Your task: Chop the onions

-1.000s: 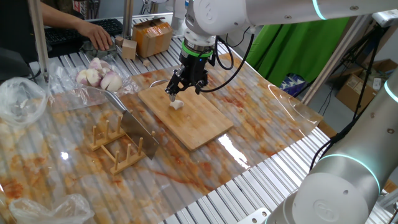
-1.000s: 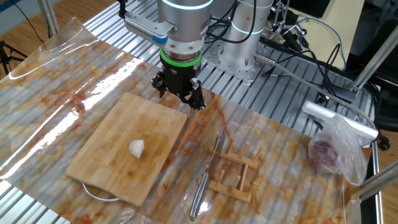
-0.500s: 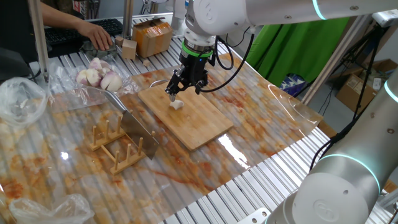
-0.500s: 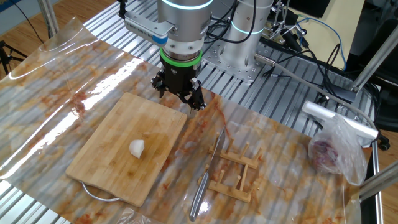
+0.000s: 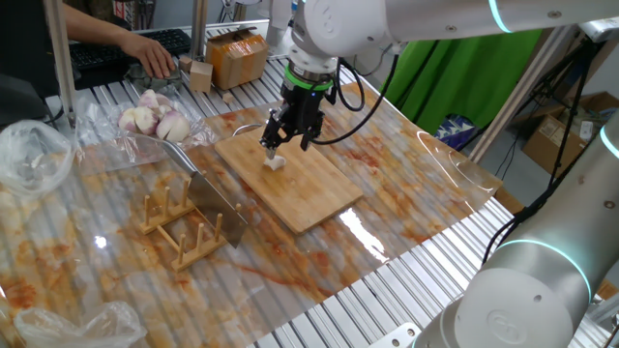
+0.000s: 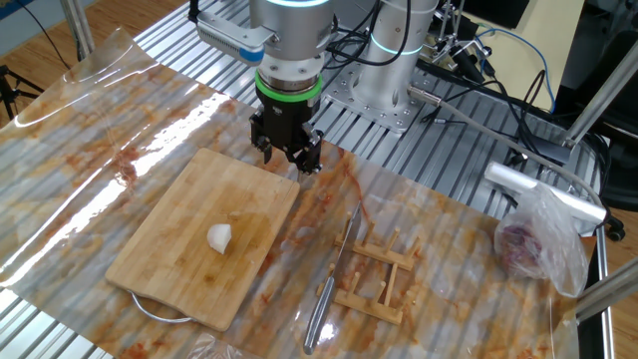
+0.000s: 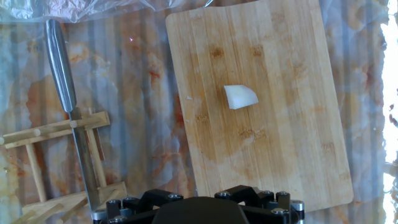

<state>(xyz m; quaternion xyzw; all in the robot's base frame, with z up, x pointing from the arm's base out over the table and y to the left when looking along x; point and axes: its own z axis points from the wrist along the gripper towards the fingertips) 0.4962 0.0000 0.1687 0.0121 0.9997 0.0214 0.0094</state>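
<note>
One onion chunk [image 7: 240, 96] is lying mid-board on the wooden board [image 7: 292, 155]. The pincer [image 6: 285, 160] is hovering empty above the board's edge; finger spread cannot be determined. The chunk is probably light, moist and slippery: pinch its flat cut faces.

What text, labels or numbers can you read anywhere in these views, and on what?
No text is readable in any view.
The brown cardboard box at the table's far edge: any print is too blurred to read.
The black keyboard beside it: key legends too small to read.
The bamboo cutting board, the pale white onion chunk and the steel knife show no markings.
</note>
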